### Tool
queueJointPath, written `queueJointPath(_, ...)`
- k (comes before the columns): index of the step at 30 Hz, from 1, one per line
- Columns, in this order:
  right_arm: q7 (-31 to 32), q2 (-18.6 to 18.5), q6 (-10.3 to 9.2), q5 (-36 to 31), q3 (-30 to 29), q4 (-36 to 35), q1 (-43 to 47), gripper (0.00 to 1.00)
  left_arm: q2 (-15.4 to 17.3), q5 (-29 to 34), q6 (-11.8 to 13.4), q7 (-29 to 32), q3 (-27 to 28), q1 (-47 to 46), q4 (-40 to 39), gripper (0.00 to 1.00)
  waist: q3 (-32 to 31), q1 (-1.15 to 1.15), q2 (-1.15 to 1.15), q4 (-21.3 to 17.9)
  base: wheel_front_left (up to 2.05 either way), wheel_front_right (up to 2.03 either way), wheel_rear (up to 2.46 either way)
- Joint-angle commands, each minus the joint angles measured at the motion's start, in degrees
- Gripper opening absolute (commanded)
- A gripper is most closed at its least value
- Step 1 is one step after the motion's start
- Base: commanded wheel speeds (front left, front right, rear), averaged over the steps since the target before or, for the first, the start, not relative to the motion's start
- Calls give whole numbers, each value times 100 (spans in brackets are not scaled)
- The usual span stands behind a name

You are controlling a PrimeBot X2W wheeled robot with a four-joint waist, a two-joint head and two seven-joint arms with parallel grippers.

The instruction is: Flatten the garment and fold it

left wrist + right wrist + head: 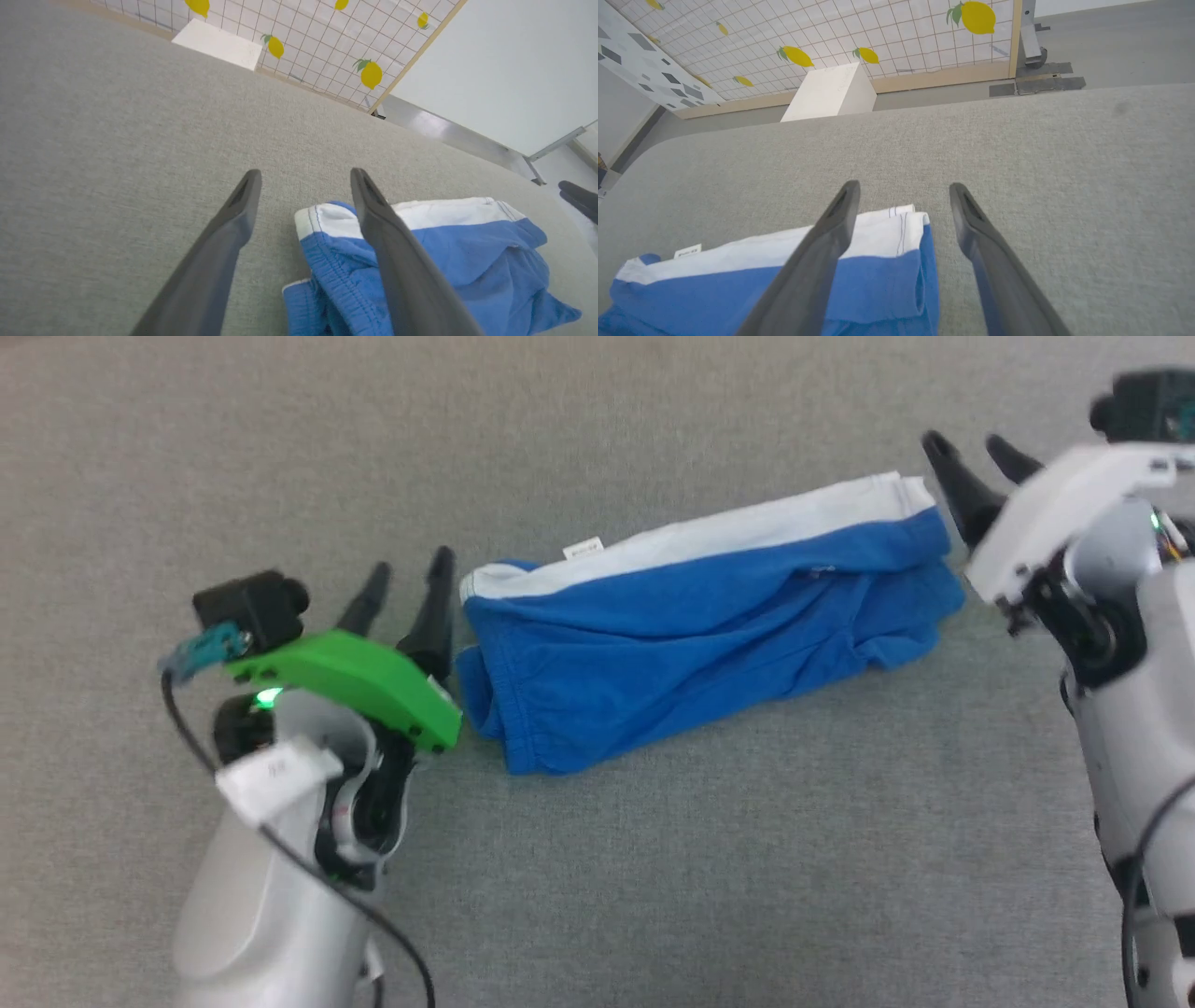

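The garment (691,635) lies as a long, doubled-over band on the grey padded surface (653,896), well in from its far edge, with its white stripe (728,537) along the far side. It looks light and limp, likely to sag and bunch wherever it isn't pinched. The best holds, I judge, are its 2 ends: the gathered waistband (509,709) and the hem corner (910,499). The left gripper (412,563) stands just beside the waistband end and the right gripper (966,441) beside the hem end — both with fingers apart, holding nothing.
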Motion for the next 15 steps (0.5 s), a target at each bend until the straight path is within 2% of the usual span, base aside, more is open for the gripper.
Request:
queueJointPath(1, -107, -41, -8, 46, -32, -77, 259, 100, 173, 284, -45, -230, -39, 164, -108, 100, -445, -1, 0, 3, 0, 0, 0)
queueJointPath(4, -221, -130, -8, -15, -55, -389, 833, 100, 470, 998, -22, -973, -226, 546, -353, 100, -741, -1, 0, 2, 0, 0, 0)
queueJointPath(8, -190, -144, -8, -329, -140, -854, 1699, 100, 588, 1522, 88, -1747, -396, 1102, -431, 100, -1025, -1, 0, 16, 0, 0, 0)
queueJointPath(15, 478, 98, -8, -840, -275, -1689, 2847, 100, 436, 1567, 243, -2083, -469, 1831, -391, 100, -1205, -1, 0, 60, 0, 0, 0)
